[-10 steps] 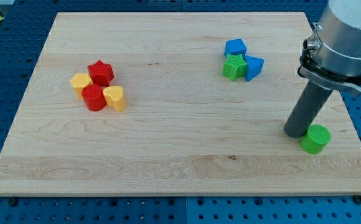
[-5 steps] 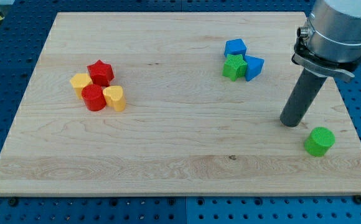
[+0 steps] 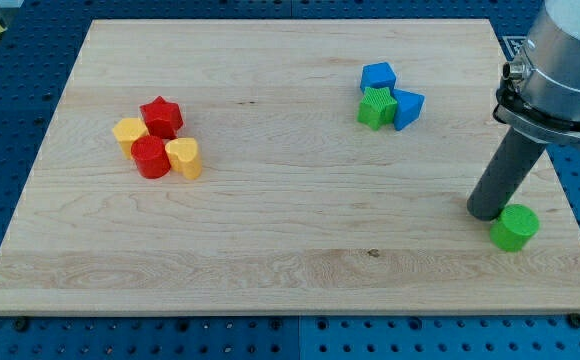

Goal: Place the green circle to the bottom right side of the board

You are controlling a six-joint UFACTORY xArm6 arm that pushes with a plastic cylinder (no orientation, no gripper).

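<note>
The green circle (image 3: pixel 514 228) lies near the board's right edge, low on the view's right. My tip (image 3: pixel 487 212) rests on the board just to the upper left of it, touching or almost touching its side. The dark rod rises from there to the grey arm housing (image 3: pixel 567 50) at the view's top right.
A blue block (image 3: pixel 377 76), a green star (image 3: pixel 376 107) and another blue block (image 3: pixel 408 108) cluster at the upper middle right. A red star (image 3: pixel 161 116), a yellow block (image 3: pixel 129 132), a red cylinder (image 3: pixel 151 157) and a yellow heart (image 3: pixel 184 158) cluster at the left. The wooden board (image 3: pixel 270 250) lies on a blue perforated table.
My tip drew back to the upper left off the green circle, then came back right and down against it. The circle has shifted slightly to the right.
</note>
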